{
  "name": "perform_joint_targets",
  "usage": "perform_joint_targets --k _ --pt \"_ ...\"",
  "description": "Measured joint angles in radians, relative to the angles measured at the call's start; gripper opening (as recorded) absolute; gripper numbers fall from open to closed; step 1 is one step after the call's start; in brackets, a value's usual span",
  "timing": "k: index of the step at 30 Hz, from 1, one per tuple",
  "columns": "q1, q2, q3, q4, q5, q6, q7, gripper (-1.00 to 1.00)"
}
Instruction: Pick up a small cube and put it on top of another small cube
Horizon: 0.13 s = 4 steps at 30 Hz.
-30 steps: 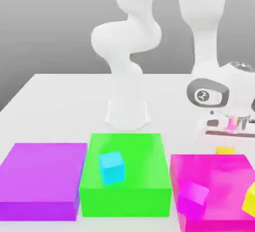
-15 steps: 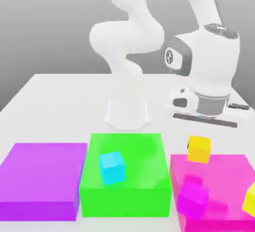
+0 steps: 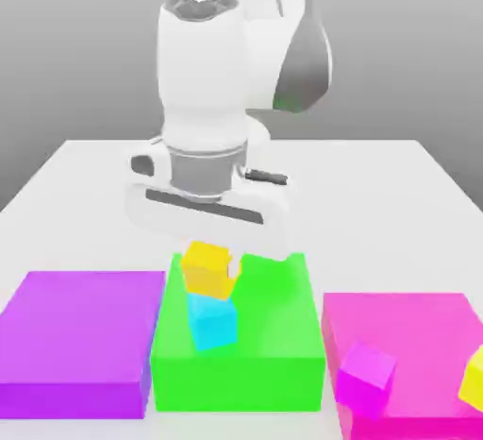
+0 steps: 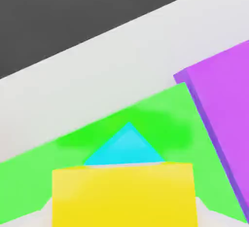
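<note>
Exterior view: gripper (image 3: 209, 257) clamps golden-yellow cube (image 3: 208, 270) directly above cyan cube (image 3: 213, 322) on green block (image 3: 274, 334); purple block (image 3: 80, 334) and pink block (image 3: 415, 325) flank it.

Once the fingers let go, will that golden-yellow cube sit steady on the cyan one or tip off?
Probably steady: the golden-yellow cube looks rigid with flat faces, so rolling seems unlikely. The cyan cube is similar in size and turned differently, so an off-centre release might tip it onto the green block.
</note>
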Motion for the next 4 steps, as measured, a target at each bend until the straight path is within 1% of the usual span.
perform_joint_targets --k 1,4 --pt "0.000 0.021 0.000 -0.007 0.000 0.028 -0.001 1.00" --pt "0.000 0.021 0.000 -0.007 0.000 0.028 -0.001 1.00"
